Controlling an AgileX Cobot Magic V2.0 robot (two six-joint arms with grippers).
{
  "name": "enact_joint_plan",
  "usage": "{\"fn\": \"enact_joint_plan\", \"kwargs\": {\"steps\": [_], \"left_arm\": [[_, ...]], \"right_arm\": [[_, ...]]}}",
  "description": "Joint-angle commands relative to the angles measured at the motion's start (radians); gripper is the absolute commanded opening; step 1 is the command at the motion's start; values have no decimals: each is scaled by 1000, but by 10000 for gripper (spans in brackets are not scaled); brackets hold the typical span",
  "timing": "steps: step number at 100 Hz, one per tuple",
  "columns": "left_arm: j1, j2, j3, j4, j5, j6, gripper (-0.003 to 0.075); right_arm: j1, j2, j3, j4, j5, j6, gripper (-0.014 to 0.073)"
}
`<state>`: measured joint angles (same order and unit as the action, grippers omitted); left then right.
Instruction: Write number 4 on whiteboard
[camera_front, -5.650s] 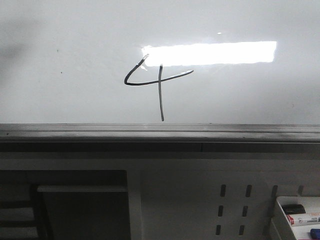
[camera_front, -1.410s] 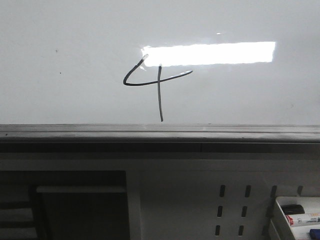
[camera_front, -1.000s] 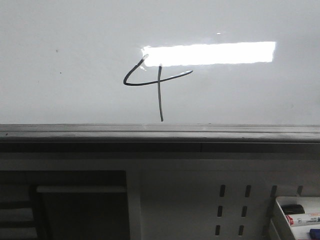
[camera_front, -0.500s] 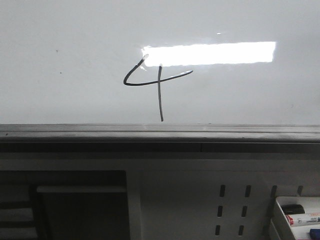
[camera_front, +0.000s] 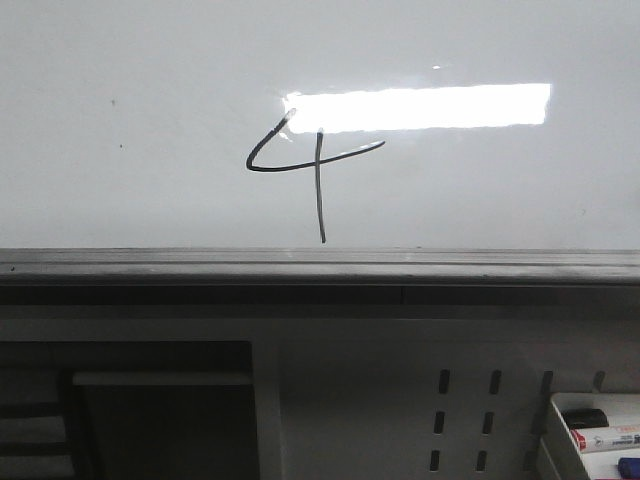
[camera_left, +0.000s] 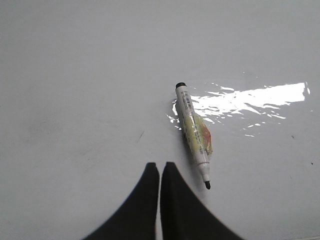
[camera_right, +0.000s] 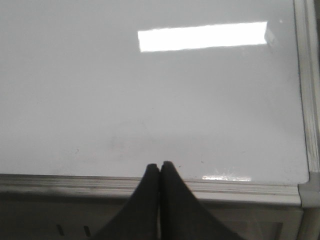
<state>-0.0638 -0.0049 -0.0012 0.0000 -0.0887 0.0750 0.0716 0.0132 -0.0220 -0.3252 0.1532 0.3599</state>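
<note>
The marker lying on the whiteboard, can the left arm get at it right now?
Probably yes. The marker lies loose on the whiteboard, just beside the left gripper, with nothing between them. The fingers are shut, so they would need to open first.

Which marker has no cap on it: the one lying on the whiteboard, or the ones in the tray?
The marker on the whiteboard, beside the left gripper: its black tip is bare. Those in the tray look capped, black, red and blue.

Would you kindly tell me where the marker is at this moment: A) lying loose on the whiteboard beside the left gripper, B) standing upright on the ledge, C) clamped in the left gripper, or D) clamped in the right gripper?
A: the marker lies flat on the whiteboard, apart from the closed left gripper.
</note>
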Motion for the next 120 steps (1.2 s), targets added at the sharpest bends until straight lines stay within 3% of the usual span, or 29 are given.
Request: {"fn": "enact_joint_plan", "kwargs": {"steps": [1,46,51,61,68,120], "left_arm": [[3,-28,27,0,-67,-13,-20],[3,-28,27,0,-67,-13,-20],[3,-28,27,0,-67,-13,-20],[3,-28,27,0,-67,-13,-20],[3,-28,27,0,-67,-13,-20],[3,-28,27,0,-67,-13,-20]], "right_arm": [[-30,-32,33,22,-164,-4,-69],[-30,-45,50,21,-135,-8,-69],[-30,-45,50,41,-126,-56,-69],[-30,-45,50,161,-124,-282,-69],[-30,-45,50,208,-137,-349,-69],[-30,-45,50,210,-136,-348,-69]]}}
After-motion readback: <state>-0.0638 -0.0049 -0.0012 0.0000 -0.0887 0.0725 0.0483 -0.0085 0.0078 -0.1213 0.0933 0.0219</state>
